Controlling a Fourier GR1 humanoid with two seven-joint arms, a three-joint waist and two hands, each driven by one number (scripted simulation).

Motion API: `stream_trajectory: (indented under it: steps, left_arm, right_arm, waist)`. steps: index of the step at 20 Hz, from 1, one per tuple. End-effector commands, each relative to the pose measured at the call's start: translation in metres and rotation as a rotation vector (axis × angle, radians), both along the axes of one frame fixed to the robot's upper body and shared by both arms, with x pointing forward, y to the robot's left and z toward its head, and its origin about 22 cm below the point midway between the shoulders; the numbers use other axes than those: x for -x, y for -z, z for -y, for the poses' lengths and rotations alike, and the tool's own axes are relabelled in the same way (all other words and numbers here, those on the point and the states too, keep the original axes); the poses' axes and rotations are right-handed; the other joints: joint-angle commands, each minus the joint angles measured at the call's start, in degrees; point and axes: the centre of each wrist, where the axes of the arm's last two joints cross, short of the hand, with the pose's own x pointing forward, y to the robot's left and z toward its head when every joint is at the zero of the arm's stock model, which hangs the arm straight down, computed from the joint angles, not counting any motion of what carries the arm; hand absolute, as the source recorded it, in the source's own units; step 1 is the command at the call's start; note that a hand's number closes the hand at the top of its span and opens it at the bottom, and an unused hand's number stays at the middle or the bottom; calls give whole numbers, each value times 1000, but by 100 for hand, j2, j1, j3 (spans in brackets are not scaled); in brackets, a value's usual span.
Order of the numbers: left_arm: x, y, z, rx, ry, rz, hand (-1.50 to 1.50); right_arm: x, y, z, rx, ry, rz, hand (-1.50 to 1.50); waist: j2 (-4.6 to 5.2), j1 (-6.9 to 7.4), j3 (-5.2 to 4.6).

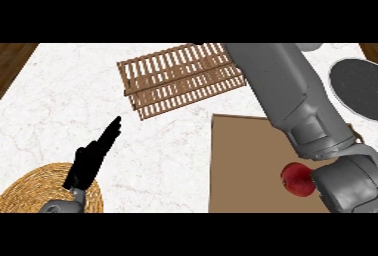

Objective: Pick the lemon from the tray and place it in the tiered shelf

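The white marbled worktop (52,110) carried a brown tray (244,165) and a slatted wooden tiered shelf (181,80). The right forearm (295,95) crossed the tray; whether its fingers were open couldn't be told. A red fruit (297,179), no lemon, lay on the tray beside that wrist. The left hand (92,160) rested with fingers straight, over a woven mat (29,192).

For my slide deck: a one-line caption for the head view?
Right forearm reaches over brown tray near red fruit; slatted shelf behind.
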Motion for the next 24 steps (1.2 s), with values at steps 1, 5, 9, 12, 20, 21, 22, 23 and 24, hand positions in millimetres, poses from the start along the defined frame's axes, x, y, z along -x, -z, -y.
stream_trajectory:
  steps: [1, 5, 9, 12, 20, 21, 22, 23, 24]
  left_arm:
    - [-10, -7, -1, 3, 6, 20, 0]
    - [-8, 0, -2, 1, 17, 1, 0]
    - [-11, -3, -5, -2, -14, 15, 0]
    - [-6, -2, -6, 4, -9, -2, 0]
    - [2, 9, -6, 7, -33, -22, 0]
    - [5, 7, -4, 5, -41, -18, 0]
    - [-5, -2, -1, 11, -55, -12, 0]
    - [15, 18, -14, 5, -68, -23, 0]
    - [5, 9, -2, 10, -58, -33, 0]
  right_arm:
    - [1, 19, -9, -363, -7, -175, -150]
    - [0, 17, -9, -589, -41, -160, -150]
    - [-4, 14, 0, -712, -12, -40, -150]
    - [-8, 24, 25, -755, 84, 94, -150]
    - [-16, 2, 91, -842, 400, 367, -150]
    - [-17, -12, 118, -851, 441, 352, -150]
    - [-17, -18, 112, -876, 480, 341, -150]
    - [-16, -2, 152, -858, 528, 327, -150]
    - [-14, 9, 163, -838, 518, 315, -150]
  waist:
    - [33, 13, 10]
    - [25, 2, 1]
    - [14, 19, -3]
    - [-19, -52, -1]
    - [-95, -258, -2]
    - [-114, -272, 0]
    - [-140, -326, 0]
    - [-128, -335, -1]
    - [-153, -400, 2]
